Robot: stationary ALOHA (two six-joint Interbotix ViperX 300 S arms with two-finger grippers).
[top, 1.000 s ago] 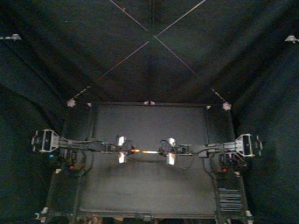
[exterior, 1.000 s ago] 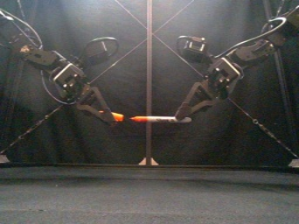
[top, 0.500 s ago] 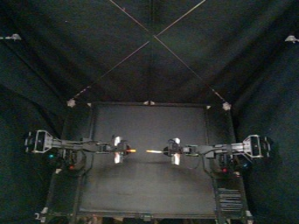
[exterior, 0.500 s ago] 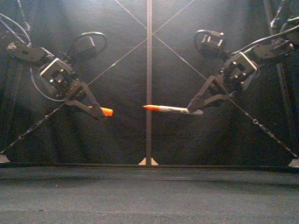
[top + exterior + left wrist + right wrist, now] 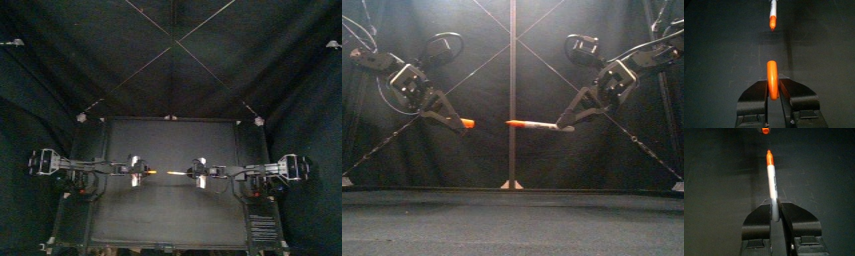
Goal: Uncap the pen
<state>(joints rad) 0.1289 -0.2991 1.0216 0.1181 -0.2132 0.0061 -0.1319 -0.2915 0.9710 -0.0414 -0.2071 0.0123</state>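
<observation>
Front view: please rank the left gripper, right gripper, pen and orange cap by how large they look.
1. The left gripper and right gripper: they look alike, so I do not rank them.
2. The pen.
3. The orange cap, smallest.

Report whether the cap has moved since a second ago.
Yes. The cap in the left hand went left and higher above the table, off the pen.

Site is read as a robotics test booth within a lab. A small flat black table [image 5: 171, 205] is enclosed at back and sides by black cloth curtains [image 5: 171, 60]. A black jointed left arm [image 5: 80, 170] and a matching right arm [image 5: 261, 172] are mounted at its sides. Each is ended by a two-jawed tool: left gripper [image 5: 457, 122], right gripper [image 5: 561, 127].
</observation>
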